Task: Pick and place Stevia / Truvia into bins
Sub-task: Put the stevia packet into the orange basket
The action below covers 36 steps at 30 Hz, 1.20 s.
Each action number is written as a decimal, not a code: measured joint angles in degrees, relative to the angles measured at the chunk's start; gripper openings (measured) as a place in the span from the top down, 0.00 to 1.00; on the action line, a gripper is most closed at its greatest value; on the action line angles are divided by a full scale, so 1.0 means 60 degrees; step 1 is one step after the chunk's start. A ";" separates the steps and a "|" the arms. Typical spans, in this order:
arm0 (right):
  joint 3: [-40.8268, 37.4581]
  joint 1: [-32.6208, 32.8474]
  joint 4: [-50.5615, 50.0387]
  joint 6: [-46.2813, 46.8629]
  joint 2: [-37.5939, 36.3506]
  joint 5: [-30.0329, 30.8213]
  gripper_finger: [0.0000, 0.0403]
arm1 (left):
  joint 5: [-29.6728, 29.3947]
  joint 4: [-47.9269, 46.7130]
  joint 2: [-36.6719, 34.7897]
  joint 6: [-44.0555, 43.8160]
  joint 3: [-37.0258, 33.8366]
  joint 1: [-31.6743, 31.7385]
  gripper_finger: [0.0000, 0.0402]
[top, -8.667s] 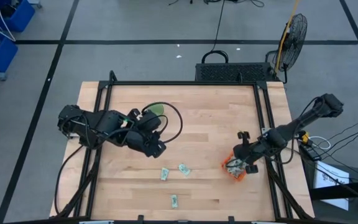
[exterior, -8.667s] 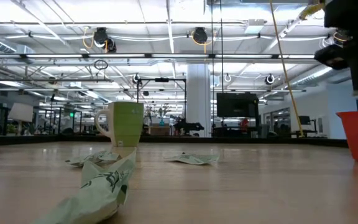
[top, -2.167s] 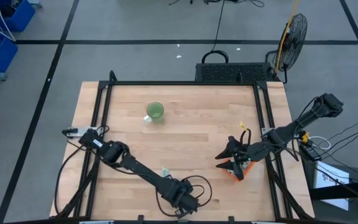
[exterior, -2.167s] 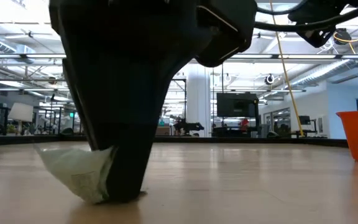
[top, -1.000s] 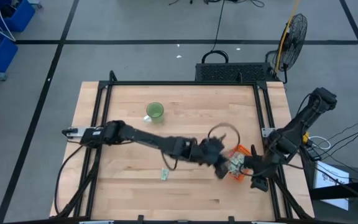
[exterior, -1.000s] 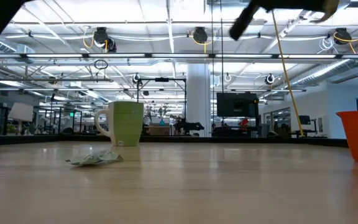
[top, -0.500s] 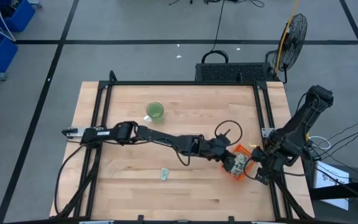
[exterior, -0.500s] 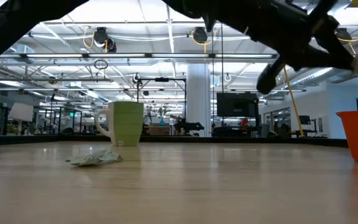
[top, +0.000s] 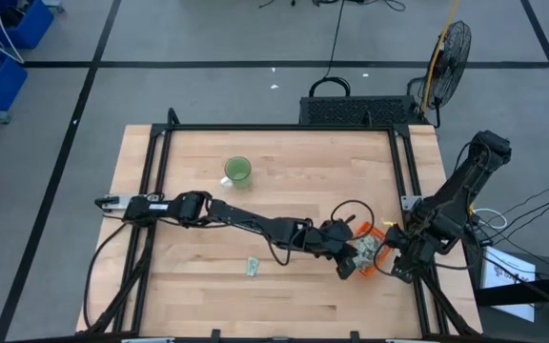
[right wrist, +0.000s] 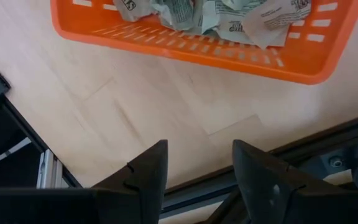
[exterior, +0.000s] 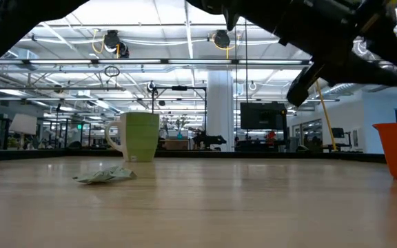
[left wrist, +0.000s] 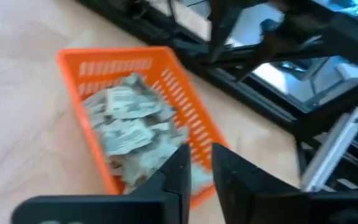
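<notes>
The orange bin (top: 367, 255) stands near the table's right edge with several crumpled pale green and white packets (left wrist: 124, 121) inside. My left gripper (left wrist: 202, 173) hovers over the bin's wall (left wrist: 188, 134), its fingers a narrow gap apart; a pale packet (left wrist: 196, 177) shows in that gap. My right gripper (right wrist: 194, 168) stands open beside the bin (right wrist: 197, 46), over bare wood, with nothing between its fingers. One loose packet (top: 253, 267) lies flat on the table left of the bin and also shows in the low view (exterior: 105, 176). My left gripper comes at the bin from above, slanting from the table's left. A pale packet shows between its fingertips at the bin's wall, but I cannot tell whether the fingers touch it.
A green cup (top: 238, 170) stands a little left of the table's middle, toward the back, close behind my left arm. A black frame rail (top: 410, 205) runs along the right edge close to the bin. A loop of cable (top: 349, 211) rises from my left arm.
My left gripper has gone toward the table's right edge and now stands over the bin. The loose packet and the cup have stayed where they were.
</notes>
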 joint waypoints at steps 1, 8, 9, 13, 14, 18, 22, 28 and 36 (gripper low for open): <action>0.0000 0.0000 -0.0004 0.0000 0.0000 0.0001 0.58 | -0.0047 -0.0127 0.0000 -0.0072 0.0000 0.0019 0.81; 0.0000 0.0000 0.0206 -0.0004 0.0001 0.0006 0.58 | 0.0602 -0.0788 -0.0448 0.0139 -0.0004 0.0199 0.71; 0.0000 0.0000 0.0291 -0.0004 0.0004 0.0027 0.58 | 0.0880 -0.1230 -0.0624 0.0142 -0.0002 0.0236 0.71; 0.0000 -0.0010 0.0896 -0.0249 0.0011 0.0864 0.58 | 0.1933 -0.3847 -0.1431 0.0414 0.0008 0.0342 0.70; 0.0000 -0.0042 0.1142 -0.0477 0.0011 0.1210 0.58 | 0.2108 -0.4640 -0.1598 0.0565 0.0007 0.0345 0.70; 0.0000 -0.0463 0.2747 -0.2426 0.0023 0.2538 0.58 | 0.2286 -0.7673 -0.2625 0.1002 0.0007 0.0275 0.70; 0.0000 -0.1437 0.5910 -0.6374 0.0345 0.3167 0.58 | 0.2149 -1.0385 -0.3762 0.0942 0.0004 0.0198 0.70; 0.0004 -0.3700 1.0853 -1.0888 0.1633 0.2985 0.58 | 0.0543 -1.2624 -0.5695 0.0225 0.0011 -0.0022 0.70; 0.1167 -0.5848 1.4078 -1.2956 0.4789 0.0354 0.58 | -0.1852 -1.3667 -0.7853 -0.0855 0.0007 -0.0382 0.70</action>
